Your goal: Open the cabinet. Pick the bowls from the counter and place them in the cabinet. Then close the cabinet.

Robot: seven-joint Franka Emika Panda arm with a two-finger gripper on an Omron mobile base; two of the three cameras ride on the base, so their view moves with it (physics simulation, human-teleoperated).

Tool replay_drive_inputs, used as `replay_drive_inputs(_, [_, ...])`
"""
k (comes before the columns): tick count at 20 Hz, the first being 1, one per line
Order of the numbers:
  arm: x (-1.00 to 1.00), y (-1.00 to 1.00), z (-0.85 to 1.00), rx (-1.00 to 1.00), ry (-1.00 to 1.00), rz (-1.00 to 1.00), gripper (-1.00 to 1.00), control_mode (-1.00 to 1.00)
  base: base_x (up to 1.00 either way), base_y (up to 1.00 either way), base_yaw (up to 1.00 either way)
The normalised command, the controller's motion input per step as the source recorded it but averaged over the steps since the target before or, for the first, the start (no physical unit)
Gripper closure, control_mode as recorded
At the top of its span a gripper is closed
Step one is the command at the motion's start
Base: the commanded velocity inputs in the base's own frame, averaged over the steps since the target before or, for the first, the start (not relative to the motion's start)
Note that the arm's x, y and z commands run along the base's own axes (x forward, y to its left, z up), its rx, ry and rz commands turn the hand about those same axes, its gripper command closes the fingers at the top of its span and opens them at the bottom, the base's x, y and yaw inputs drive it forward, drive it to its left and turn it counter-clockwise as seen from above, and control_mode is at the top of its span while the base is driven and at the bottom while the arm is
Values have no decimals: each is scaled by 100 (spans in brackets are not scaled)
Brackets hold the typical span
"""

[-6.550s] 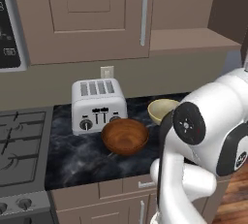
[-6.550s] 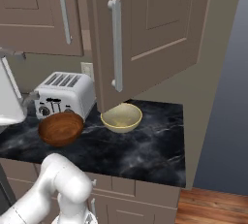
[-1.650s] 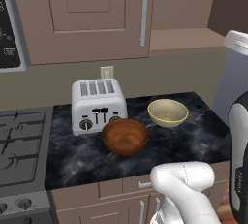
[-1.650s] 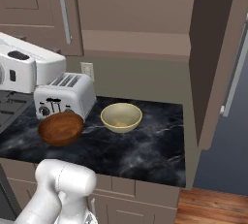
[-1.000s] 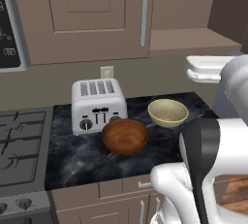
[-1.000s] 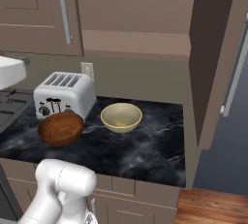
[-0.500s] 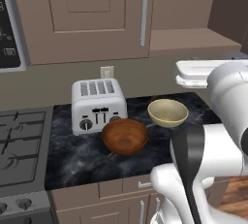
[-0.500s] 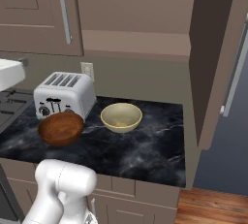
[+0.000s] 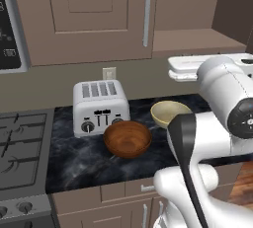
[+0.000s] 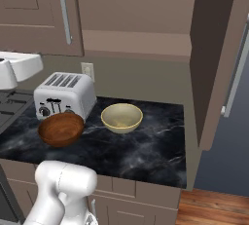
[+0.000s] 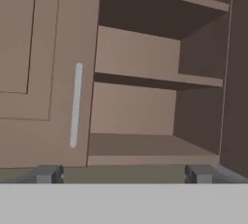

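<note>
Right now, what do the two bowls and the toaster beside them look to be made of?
Darker bowl: likely wood, glossy reddish-brown with soft highlights. Paler bowl: maybe ceramic or plastic, matte cream-yellow, no grain visible. Toaster: seemingly smooth plastic or painted metal, white with dark knobs.

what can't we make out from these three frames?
- Cream bowl: near rim hidden by the arm, left base view.
- Open cabinet door: top and right side cut off by the frame, right base view.
- Cabinet upper shelves: tops cut off by the frame, hand view.
- Toaster dial markings: too small to read.
- Gripper: just the fingertips show, spread wide.
</note>
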Motion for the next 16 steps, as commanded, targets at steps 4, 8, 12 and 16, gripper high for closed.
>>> replay_drive_inputs(4, [32,7,-11,-1,-14,4,-100,-100,0,0,0])
replay_drive_inputs(8, [22,5,-15,0,-22,2,-100,-100,0,0,0])
replay_drive_inputs(12, [33,0,-9,0,-5,2,-100,-100,0,0,0])
replay_drive_inputs(16, [37,0,0,0,0,1,-100,-100,0,0,0])
